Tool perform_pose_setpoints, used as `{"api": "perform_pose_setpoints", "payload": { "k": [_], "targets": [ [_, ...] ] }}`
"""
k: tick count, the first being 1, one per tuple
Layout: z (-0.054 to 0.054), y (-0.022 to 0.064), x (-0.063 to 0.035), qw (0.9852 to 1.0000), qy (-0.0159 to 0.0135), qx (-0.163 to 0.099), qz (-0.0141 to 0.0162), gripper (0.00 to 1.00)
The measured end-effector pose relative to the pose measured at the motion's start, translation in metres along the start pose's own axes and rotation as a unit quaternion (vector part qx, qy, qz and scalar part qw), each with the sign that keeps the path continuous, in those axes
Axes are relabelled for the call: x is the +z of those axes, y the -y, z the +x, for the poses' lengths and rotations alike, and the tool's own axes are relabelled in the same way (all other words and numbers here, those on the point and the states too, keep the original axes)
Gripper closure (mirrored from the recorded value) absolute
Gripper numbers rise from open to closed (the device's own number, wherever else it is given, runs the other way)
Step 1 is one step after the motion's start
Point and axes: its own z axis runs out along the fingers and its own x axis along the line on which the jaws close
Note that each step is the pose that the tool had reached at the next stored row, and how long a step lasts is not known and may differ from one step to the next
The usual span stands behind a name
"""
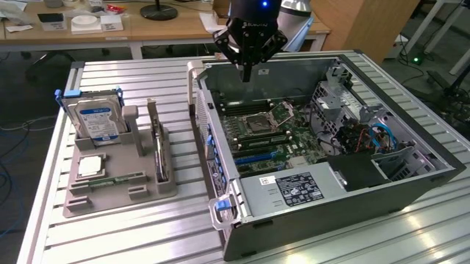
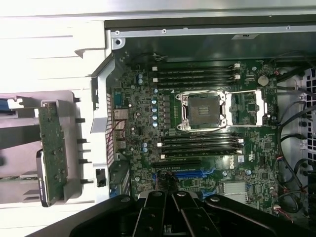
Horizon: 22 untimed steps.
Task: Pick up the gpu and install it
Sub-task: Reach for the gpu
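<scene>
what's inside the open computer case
A green motherboard with an empty CPU socket and rows of memory slots, plus blue and red cables. The labelled power supply covers whatever lies beneath it.

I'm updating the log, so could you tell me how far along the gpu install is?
Nothing looks done: the gpu stands in its holder beside the case. In hand: nothing; the end effector hangs shut over the motherboard. Left: pickup and install.
</scene>
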Motion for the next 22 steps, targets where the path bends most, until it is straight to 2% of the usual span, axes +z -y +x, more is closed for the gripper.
{"api": "perform_pose_setpoints", "payload": {
  "k": [22],
  "targets": [
    [0.014, 0.003, -0.0002, 1.0, 0.0, 0.0, -0.0001, 0.9]
  ]
}}
